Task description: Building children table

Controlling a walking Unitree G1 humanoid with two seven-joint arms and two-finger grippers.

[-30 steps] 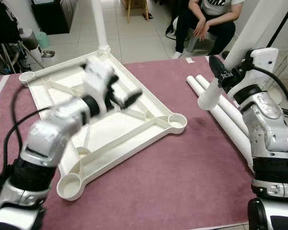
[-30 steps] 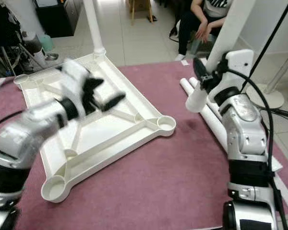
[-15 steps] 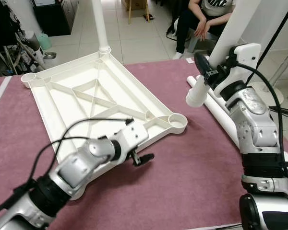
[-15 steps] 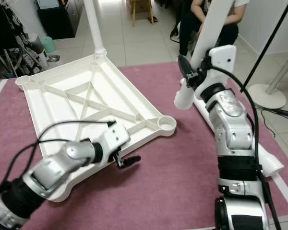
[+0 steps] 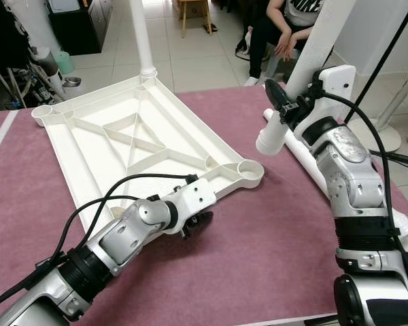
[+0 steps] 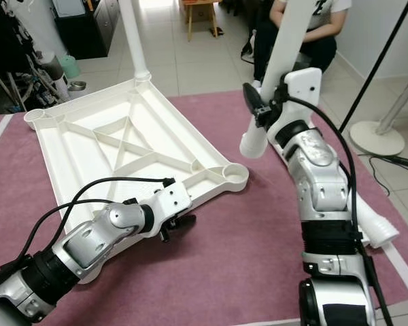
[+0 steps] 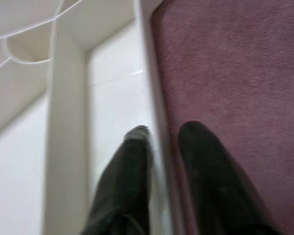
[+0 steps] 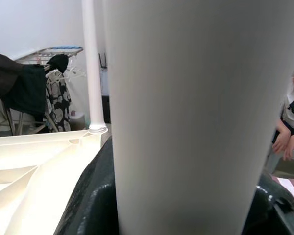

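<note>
Your left gripper [image 5: 198,224] has swung down from above the tabletop [image 5: 122,146] to its near edge; its fingers [image 7: 132,161] now straddle the rim, slightly apart, one inside and one on the mat [image 5: 258,272]. You look set to steady the top. Your right gripper [image 6: 262,109] has carried its leg [image 6: 279,68], clamped and tilted, closer to the right corner socket [image 6: 236,174]. The white ribbed top lies upside down mid-mat, one leg [image 5: 141,34] already standing at the far corner.

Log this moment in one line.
left gripper: straddling tabletop rim | right gripper: holding table leg | corner socket: empty
</note>
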